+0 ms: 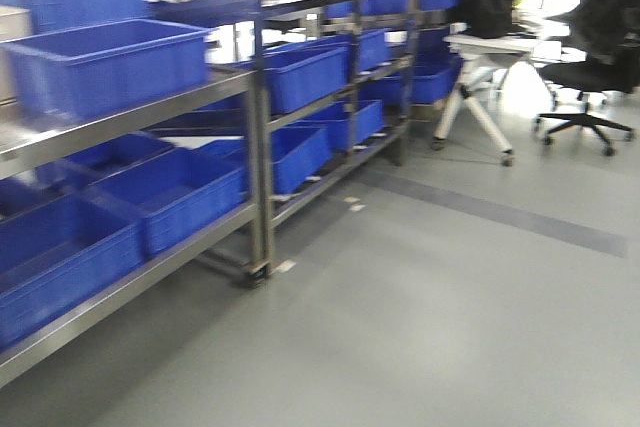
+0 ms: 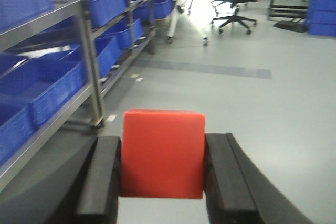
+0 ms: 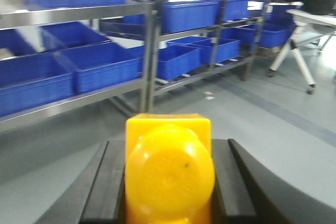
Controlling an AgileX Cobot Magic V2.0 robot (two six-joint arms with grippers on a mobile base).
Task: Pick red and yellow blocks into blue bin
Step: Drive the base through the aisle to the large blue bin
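Note:
My left gripper [image 2: 163,140] is shut on the red block [image 2: 163,156], a plain red cube held between both black fingers above the grey floor. My right gripper [image 3: 168,142] is shut on the yellow block [image 3: 169,174], its round stud facing the camera. Several blue bins [image 1: 105,62] sit on steel racks to the left, and they also show in the left wrist view [image 2: 44,85] and the right wrist view [image 3: 100,66]. I cannot tell which one is the task's blue bin. Neither gripper shows in the front view.
Steel shelf racks [image 1: 262,177] run along the left, several tiers high. A white table on castor legs [image 1: 480,97] and a black office chair [image 1: 590,77] stand at the far right. A darker stripe [image 1: 500,209] crosses the grey floor. Stacked blue crates [image 2: 321,6] stand far right.

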